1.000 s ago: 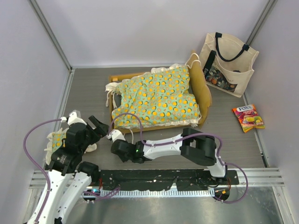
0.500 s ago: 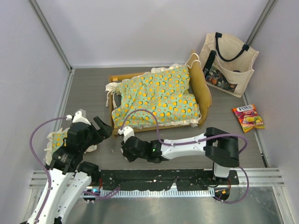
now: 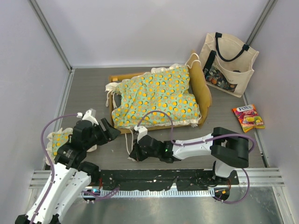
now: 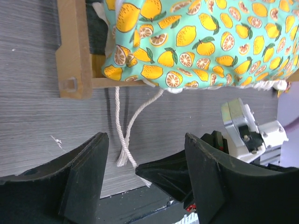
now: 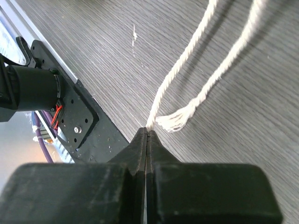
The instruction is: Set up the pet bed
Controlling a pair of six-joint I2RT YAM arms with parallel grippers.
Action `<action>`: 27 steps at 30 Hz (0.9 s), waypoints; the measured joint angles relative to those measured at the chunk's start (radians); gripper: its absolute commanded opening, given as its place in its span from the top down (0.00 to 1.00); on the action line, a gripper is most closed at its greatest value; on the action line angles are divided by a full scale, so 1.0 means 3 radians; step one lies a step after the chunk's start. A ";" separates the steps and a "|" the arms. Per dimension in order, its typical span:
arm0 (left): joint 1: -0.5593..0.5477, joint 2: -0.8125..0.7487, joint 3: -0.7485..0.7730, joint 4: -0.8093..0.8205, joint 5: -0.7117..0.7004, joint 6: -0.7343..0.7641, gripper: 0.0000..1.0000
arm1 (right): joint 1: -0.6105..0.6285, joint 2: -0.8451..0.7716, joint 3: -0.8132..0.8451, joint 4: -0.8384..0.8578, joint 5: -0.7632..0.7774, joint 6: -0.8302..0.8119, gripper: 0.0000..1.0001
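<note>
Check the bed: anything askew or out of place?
Cushion sits crooked on the frame, and its ties trail onto the table, one pinched in the shut right gripper. The pillow lies outside the frame, far left.

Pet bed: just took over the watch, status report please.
Right end effector shut on one tie cord. Left end effector open, empty, near frame corner. Mattress lying on frame. Second cord loose beside.

"FOX'S" on the pink-and-yellow candy packet (image 3: 248,117)
</note>
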 measured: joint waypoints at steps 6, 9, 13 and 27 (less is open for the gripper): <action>-0.0390 0.0045 -0.0181 0.0140 -0.0130 -0.0095 0.34 | -0.0093 -0.0045 -0.0289 0.0223 -0.0081 0.0177 0.99; -0.0743 0.0107 -0.0256 0.0183 -0.0362 -0.0191 0.34 | -0.0127 -0.0051 -0.0327 0.0327 -0.0120 0.0226 0.99; -0.1213 0.0203 -0.0268 0.0277 -0.0736 -0.0314 0.34 | -0.0145 -0.0064 -0.0376 0.0476 -0.0144 0.0280 0.99; -0.1591 0.1063 -0.0589 0.1329 -0.1483 -0.0498 0.40 | -0.0146 -0.0174 -0.0460 0.0549 -0.0153 0.0295 0.99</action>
